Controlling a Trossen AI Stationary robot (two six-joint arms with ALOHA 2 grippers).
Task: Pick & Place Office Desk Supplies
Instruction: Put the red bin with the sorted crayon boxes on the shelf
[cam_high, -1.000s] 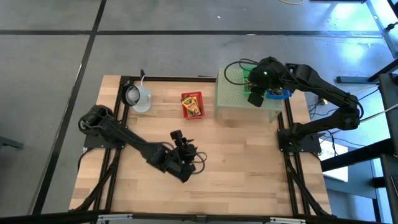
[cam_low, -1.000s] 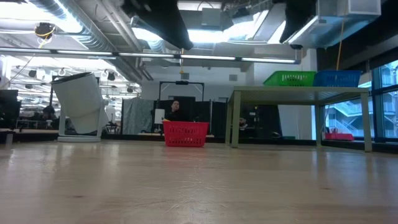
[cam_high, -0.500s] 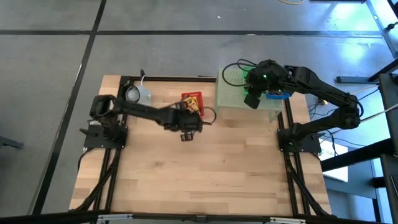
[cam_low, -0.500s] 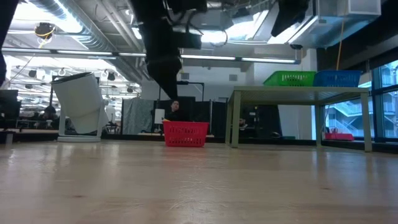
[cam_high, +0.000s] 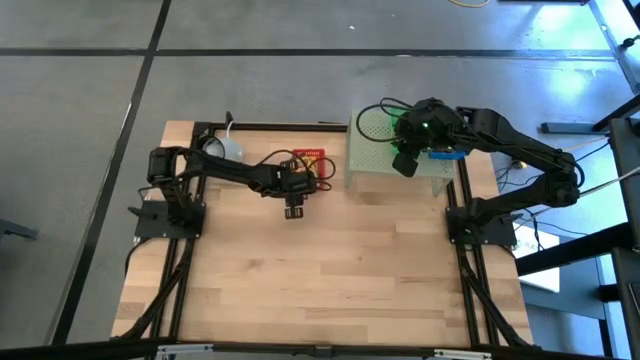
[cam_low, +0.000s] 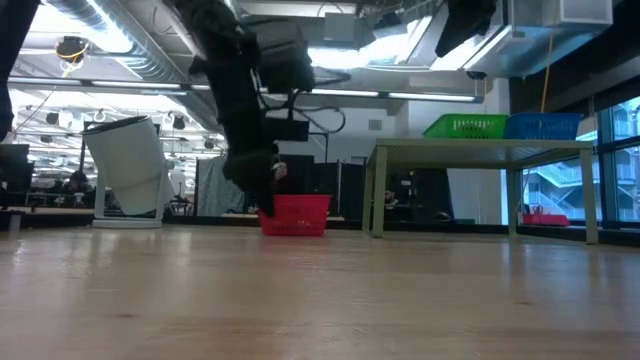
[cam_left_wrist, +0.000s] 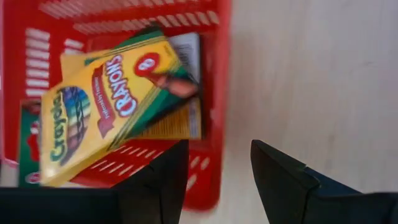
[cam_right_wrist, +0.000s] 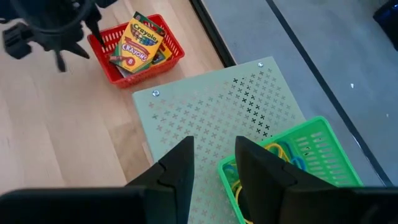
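The yellow printed crayon box (cam_left_wrist: 106, 106) lies tilted on other boxes inside a red basket (cam_left_wrist: 214, 74), which stands on the table by the far edge (cam_high: 310, 165). My left gripper (cam_left_wrist: 217, 177) hovers open over the basket's near side (cam_high: 293, 208), touching nothing. My right gripper (cam_right_wrist: 214, 165) is open above the pale green perforated stand (cam_right_wrist: 205, 112), next to a green basket (cam_right_wrist: 320, 140) that holds yellow, blue and green loops (cam_right_wrist: 283, 154). No dark clips are in view.
A pale mug-like object (cam_high: 225, 148) stands at the far left, partly under my left arm. A blue basket (cam_high: 450, 152) sits on the stand's right end. Bare wooden table (cam_high: 330, 270) spreads over the near half. Dark frame rails run along both sides.
My left gripper has swung from the near middle of the table toward the far edge, to the red basket, and has come down lower beside it. My right arm has stayed over the stand.
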